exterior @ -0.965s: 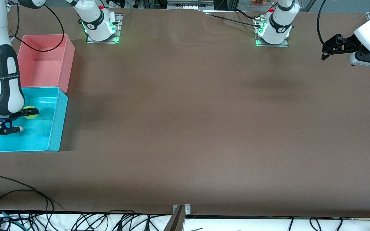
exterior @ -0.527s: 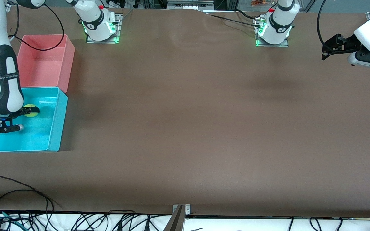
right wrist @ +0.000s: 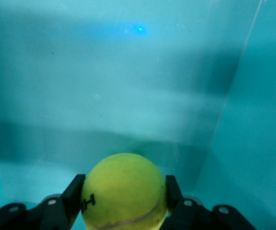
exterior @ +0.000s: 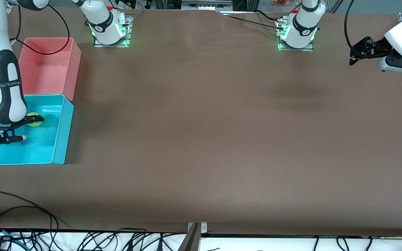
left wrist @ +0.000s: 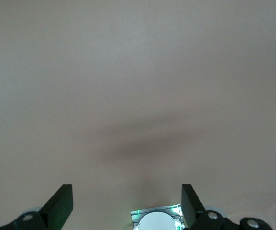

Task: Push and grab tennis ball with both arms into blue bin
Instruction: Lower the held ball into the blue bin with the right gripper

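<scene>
Over the blue bin (exterior: 58,139), your right pincer (right wrist: 123,201) grips the tennis ball (right wrist: 124,190).
Your left pincer (left wrist: 126,206) waits wide open above bare surface (exterior: 222,139).

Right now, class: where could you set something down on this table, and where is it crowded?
Bare brown table runs from the blue bin to the left gripper. Crowded: the right gripper with the tennis ball over that bin, beside the pink bin.
</scene>
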Available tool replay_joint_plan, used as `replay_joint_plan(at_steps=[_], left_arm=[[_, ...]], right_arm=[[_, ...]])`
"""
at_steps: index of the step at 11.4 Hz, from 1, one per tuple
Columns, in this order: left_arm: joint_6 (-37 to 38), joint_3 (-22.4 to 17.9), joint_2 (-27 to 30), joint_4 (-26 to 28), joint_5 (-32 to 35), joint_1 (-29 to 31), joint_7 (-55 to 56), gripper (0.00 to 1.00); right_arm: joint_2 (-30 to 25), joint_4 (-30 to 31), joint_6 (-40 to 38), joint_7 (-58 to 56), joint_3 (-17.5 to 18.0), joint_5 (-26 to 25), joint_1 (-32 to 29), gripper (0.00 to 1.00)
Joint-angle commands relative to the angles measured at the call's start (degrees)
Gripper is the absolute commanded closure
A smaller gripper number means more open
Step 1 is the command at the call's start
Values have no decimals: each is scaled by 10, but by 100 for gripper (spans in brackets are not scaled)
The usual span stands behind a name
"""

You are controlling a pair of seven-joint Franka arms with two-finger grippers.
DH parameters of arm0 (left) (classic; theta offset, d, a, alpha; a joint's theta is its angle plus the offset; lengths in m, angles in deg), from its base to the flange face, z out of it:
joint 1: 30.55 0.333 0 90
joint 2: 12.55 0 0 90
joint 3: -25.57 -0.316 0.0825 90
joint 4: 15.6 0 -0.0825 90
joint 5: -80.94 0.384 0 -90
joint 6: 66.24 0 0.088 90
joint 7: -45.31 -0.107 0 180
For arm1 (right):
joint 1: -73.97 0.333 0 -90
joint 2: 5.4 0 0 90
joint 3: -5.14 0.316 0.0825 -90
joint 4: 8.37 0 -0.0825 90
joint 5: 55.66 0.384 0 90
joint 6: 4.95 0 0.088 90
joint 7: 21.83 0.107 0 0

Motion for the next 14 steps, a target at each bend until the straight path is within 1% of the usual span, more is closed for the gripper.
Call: replay_joint_plan(at_steps=[1, 2, 8, 14], left_arm=[[13, 1, -7, -18, -8, 2, 4, 0], [13, 1, -7, -18, -8, 2, 4, 0], [13, 1, -7, -18, -8, 2, 4, 0], [13, 0, -7, -18, -8, 3, 3, 0]], right_arm=[[-7, 8, 2, -9, 2, -8, -3, 9], [-7, 7, 1, -10, 1, -8, -3, 0], [-14, 0, -20, -11, 1, -7, -3, 0], [-57, -6, -31, -8, 0, -9, 0, 0]])
